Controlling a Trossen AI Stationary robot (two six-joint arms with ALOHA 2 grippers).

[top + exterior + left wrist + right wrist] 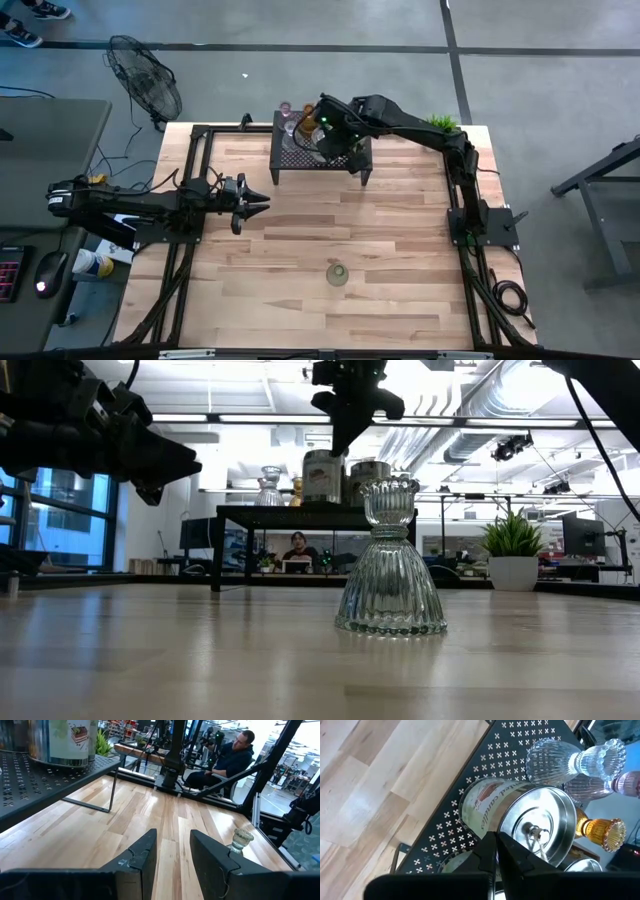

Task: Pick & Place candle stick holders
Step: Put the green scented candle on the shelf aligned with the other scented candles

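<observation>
Closest to the low camera, one clear ribbed glass holder stands alone at lower centre of the table. Others crowd the black mesh stand at upper centre, beside lidded tins. Above a tin, the right gripper hangs pinched closed, holding nothing. At middle left, the left gripper waits narrowly parted, empty. A careless descent could topple neighbouring glass.

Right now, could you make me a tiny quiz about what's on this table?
1. True or false: the clear glass holder stands upright on the wooden table.
2. Which pincer hangs over the black mesh stand? A left, B right.
3. Fill in: the right pincer is above a silvery ____.

Key: 1 true; 2 B, the left pincer waits apart over bare wood; 3 tin.
</observation>
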